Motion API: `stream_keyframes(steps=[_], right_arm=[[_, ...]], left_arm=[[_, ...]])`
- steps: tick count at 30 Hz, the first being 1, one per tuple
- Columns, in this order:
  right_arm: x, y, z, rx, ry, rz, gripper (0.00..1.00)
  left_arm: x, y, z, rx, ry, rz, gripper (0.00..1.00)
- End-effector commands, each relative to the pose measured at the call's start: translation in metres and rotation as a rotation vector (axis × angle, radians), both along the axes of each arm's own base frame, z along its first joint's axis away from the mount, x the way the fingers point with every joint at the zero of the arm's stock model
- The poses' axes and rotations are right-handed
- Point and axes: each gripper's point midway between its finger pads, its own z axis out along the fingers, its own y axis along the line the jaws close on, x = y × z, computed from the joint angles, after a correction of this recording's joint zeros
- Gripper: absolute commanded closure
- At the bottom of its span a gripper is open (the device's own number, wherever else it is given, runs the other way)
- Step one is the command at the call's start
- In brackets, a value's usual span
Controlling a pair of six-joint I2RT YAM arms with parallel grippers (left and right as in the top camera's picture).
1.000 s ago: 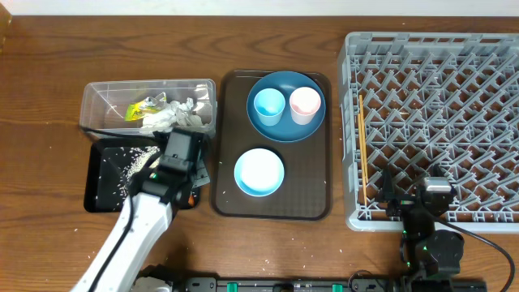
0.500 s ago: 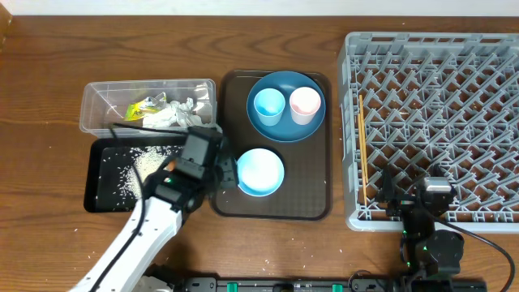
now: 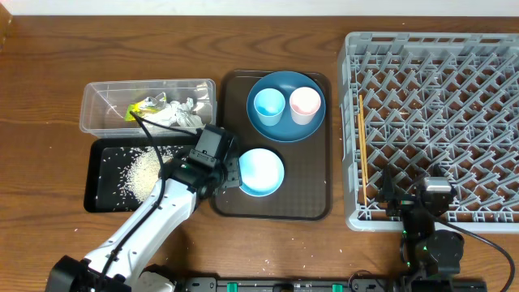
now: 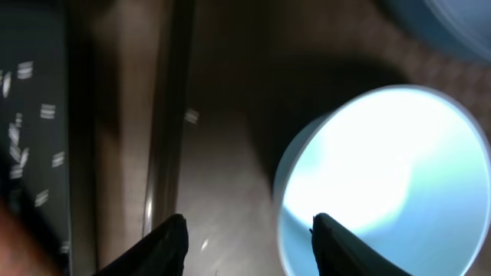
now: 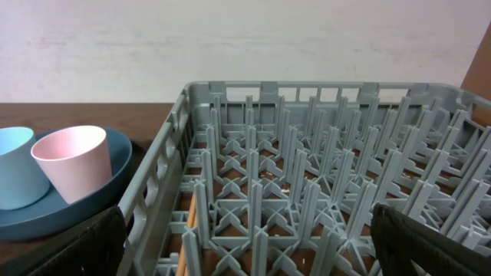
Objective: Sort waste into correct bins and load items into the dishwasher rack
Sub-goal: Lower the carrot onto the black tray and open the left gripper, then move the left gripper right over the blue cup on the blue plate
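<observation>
Left gripper point(image 3: 229, 172): you had it low at the bin-side edge of the brown rectangular serving tray point(image 3: 312, 191), with its fingers spread and pinching nothing. One finger was outside the wall of the round light-blue bowl point(image 3: 259, 171) and one was over its hollow, likely because the rim is the only hold so wide a bowl offers. The bowl sat on the tray's near half, upright and apparently empty. Large dark-blue round plate point(image 3: 284, 135): on the tray's far half, carrying the small light-blue cup point(image 3: 269, 104) and the small pinkish-white cup point(image 3: 305, 103) side by side, so both probably needed lifting before the plate. Clear rectangular plastic tub point(image 3: 93, 104): beside the tray's far corner, holding the crumpled white tissue point(image 3: 178, 115) and the small yellow-green wrapper point(image 3: 144, 107). Shallow black rectangular tray point(image 3: 101, 182): beside the tray's near corner, holding the loose white rice grains point(image 3: 144, 169). Large grey pegged dishwasher rack point(image 3: 438, 105): on the tray's opposite side, with none of the dishes in it. Right gripper point(image 5: 245, 257): you had it parked at the rack's near edge, fingers spread wide and empty, seemingly out of the left arm's way.
</observation>
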Motion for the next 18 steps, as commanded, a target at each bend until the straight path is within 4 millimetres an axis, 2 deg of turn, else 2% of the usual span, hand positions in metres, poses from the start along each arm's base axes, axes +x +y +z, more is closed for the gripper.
stream_keyframes(steps=[1, 8, 9, 13, 18], right_arm=[[0.0, -0.001, -0.001, 0.013, 0.002, -0.006, 0.01], [0.0, -0.001, -0.001, 0.013, 0.002, -0.006, 0.01], [0.0, -0.001, -0.001, 0.013, 0.002, -0.006, 0.01], [0.0, -0.001, -0.001, 0.013, 0.002, -0.006, 0.01], [0.0, -0.001, -0.001, 0.013, 0.002, -0.006, 0.01]], left_arm=[[0.014, -0.003, 0.013, 0.017, -0.075, -0.045, 0.46], [0.031, 0.027, 0.019, 0.172, -0.163, 0.044, 0.48], [0.031, 0.027, 0.019, 0.175, -0.164, 0.04, 0.5], [0.034, 0.026, 0.021, 0.171, -0.179, 0.037, 0.5], [0.059, 0.013, 0.045, 0.103, -0.315, 0.052, 0.54]])
